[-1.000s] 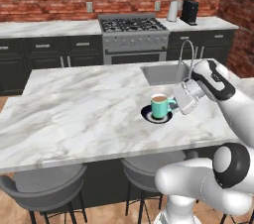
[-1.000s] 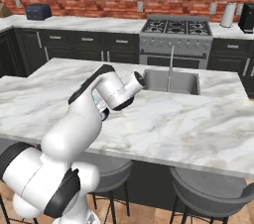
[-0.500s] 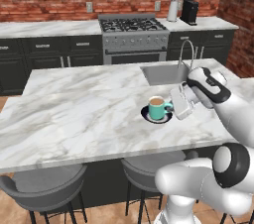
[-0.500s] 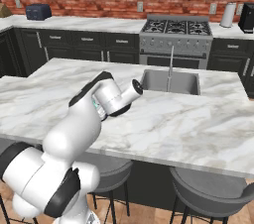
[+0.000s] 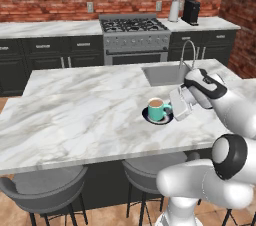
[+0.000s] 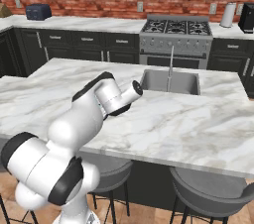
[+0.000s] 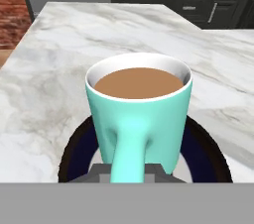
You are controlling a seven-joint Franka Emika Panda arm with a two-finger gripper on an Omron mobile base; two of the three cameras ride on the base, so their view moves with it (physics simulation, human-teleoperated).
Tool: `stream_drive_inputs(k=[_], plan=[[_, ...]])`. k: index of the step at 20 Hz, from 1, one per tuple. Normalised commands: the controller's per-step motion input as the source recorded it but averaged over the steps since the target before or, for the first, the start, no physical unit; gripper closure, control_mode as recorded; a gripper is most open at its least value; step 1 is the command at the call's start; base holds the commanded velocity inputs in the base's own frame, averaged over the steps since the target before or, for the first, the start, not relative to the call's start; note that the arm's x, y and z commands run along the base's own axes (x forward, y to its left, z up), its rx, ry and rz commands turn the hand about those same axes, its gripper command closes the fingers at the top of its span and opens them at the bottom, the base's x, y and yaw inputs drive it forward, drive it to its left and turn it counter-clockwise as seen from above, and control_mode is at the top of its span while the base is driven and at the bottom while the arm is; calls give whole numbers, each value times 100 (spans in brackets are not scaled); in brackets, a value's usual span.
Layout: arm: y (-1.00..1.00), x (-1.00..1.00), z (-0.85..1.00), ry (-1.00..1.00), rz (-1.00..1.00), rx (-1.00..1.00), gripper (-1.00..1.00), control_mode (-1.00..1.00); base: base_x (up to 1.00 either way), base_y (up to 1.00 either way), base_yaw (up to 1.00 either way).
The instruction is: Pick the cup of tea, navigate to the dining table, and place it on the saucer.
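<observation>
The teal cup of tea (image 5: 157, 109) stands upright on the dark saucer (image 5: 149, 118), near the front right of the marbled dining table (image 5: 75, 115). Its handle points right, toward my gripper (image 5: 176, 106), which is shut on that handle. In the hand view the cup of tea (image 7: 139, 114) is close up and full of brown liquid. Its handle runs down between my gripper's (image 7: 130, 171) fingertips, and the saucer (image 7: 79, 148) rings its base. In the right base view my own arm (image 6: 106, 99) hides the cup and saucer.
A sink (image 5: 167, 74) with a tall faucet (image 5: 186, 52) is set in the table just behind the cup. Grey stools (image 5: 45, 187) stand along the near edge. The stove (image 5: 132, 25) and dark cabinets line the far brick wall.
My hand has sunk a little with the cup, which now rests lower on the saucer. The saucer and the table have not moved.
</observation>
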Motion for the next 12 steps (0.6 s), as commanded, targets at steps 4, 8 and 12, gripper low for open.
stream_drive_inputs(k=[4,8,12], plan=[[-1,3,-21,6,0,0,100,-100,0,0,0],[-5,9,-25,6,0,0,100,-100,0,0,0],[-1,4,0,0,0,0,100,-100,0,0,0]])
